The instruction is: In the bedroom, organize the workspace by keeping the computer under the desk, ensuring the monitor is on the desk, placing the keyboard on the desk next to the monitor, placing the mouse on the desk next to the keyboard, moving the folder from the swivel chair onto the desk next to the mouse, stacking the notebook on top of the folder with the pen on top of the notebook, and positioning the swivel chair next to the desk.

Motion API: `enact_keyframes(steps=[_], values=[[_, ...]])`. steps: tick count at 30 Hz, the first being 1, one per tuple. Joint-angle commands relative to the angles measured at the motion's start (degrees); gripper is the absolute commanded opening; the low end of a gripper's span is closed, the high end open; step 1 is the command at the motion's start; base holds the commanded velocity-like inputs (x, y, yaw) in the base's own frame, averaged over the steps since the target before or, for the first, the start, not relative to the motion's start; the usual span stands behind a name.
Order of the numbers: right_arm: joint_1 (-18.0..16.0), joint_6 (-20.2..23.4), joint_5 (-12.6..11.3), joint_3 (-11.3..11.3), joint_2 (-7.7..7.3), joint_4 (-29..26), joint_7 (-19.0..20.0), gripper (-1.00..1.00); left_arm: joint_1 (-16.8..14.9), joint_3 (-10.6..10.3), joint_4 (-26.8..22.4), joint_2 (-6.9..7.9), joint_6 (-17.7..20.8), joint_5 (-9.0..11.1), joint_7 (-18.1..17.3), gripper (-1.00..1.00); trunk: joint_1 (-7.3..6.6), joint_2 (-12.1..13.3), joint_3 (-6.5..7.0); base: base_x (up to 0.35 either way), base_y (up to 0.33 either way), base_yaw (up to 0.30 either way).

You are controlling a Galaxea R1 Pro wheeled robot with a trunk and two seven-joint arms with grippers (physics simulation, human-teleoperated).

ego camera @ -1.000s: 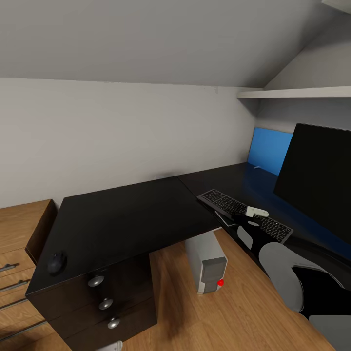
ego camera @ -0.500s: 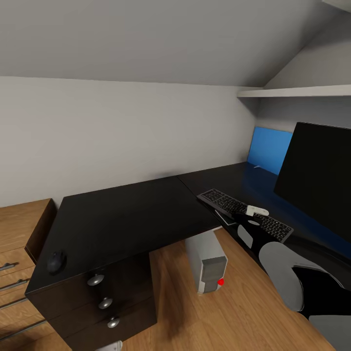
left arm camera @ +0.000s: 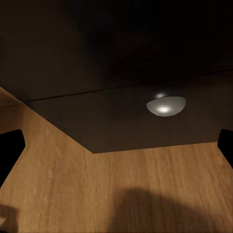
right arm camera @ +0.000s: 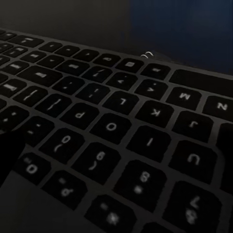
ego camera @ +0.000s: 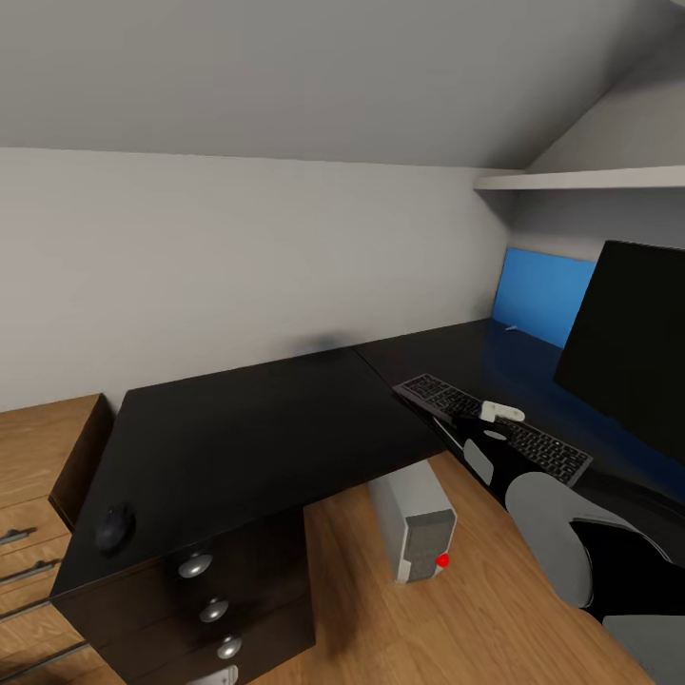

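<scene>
Bench (ego camera: 257, 419): long glossy black L-shaped top, drawers with silver knobs under its left end. Monitor (ego camera: 633, 333) upright on the wing to the right of the right arm, blue wall panel (ego camera: 542, 295) behind it.

Computer (ego camera: 419, 518): grey tower on the wooden floor under the bench, red light facing out, just left of and below the right arm. Judged already in place.

Keyboard (ego camera: 490, 433): lies on the bench directly beneath the right gripper (ego camera: 495, 433), at the front edge of the wing, in front of the monitor. In the right wrist view the keys (right arm camera: 111, 126) are very near and partly blurred, so the gripper sits just above or on it. Fingers not distinguishable; cannot tell whether right gripper is spread or clamped on anything.

Mouse (ego camera: 114, 528): far corner of the bench, well to the left of the right gripper, above the drawer stack.

Left gripper (left arm camera: 116, 145): two dark fingertips stand wide apart at the frame edges, nothing between them; faces a drawer knob (left arm camera: 166, 105) low by the floor.

Step in hand, judged: settling the keyboard beside the monitor. To do well: keep it flat, fully on the bench with no overhang at the front edge, release cleanly, lift straight up. Leave bare surface beside it for the mouse.
</scene>
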Motion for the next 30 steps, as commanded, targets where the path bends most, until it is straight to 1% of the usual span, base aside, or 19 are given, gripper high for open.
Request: enact_keyframes(steps=[1,30], values=[[0.0,-0.3,-1.1,-0.7,0.01,1.5,0.1,1.0,-0.1,-0.5,0.0,0.06,-0.3,0.6,0.4,1.0,0.0,0.0,-0.06,0.006,0.006,0.0],[0.0,-0.3,-1.1,-0.6,0.01,1.5,0.1,1.0,-0.1,-0.6,0.1,-0.04,-0.3,0.6,0.1,1.0,0.0,0.0,-0.06,0.0,0.008,0.0]])
